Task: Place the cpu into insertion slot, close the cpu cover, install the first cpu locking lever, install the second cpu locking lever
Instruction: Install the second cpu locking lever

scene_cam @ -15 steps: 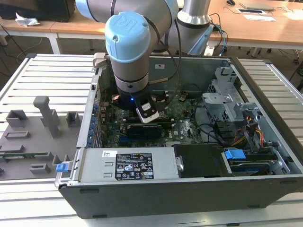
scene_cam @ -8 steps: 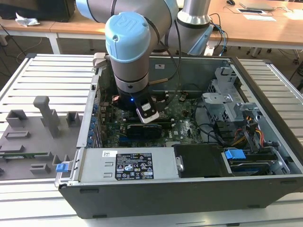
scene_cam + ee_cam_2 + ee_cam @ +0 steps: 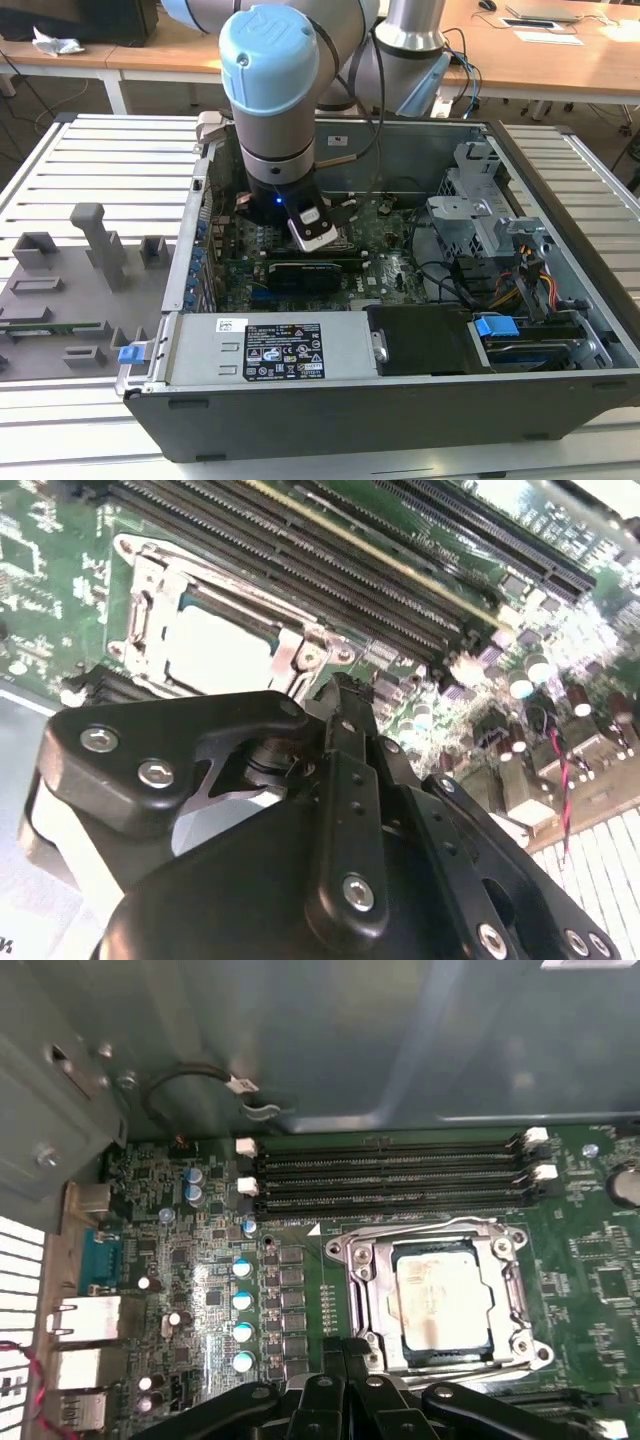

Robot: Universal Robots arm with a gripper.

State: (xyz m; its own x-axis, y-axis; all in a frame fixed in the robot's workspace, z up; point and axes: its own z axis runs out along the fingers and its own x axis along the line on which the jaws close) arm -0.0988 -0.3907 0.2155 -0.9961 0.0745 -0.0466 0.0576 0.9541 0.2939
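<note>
The cpu (image 3: 440,1295), a pale silvery square, lies in the insertion slot (image 3: 527,1352) on the green motherboard (image 3: 200,1260). The silver cpu cover (image 3: 370,1285) lies flat around it, with the chip's top showing through its cut-out. In the second wrist view the cpu (image 3: 215,650) sits in the same frame of the cpu cover (image 3: 148,605). My gripper (image 3: 347,1352) hangs just beside one edge of the socket, its black fingers pressed together with nothing seen between them. Its tip (image 3: 345,695) stands close to a corner of the socket. In the exterior view the arm's wrist (image 3: 280,150) is over the open computer case (image 3: 330,410).
Long black memory slots (image 3: 390,1175) run beside the socket, with capacitors (image 3: 242,1300) and rear ports (image 3: 85,1325) nearby. The case holds a power supply (image 3: 270,350), a drive cage (image 3: 480,215) and cables (image 3: 530,285). A grey fixture tray (image 3: 70,290) lies at the exterior view's left.
</note>
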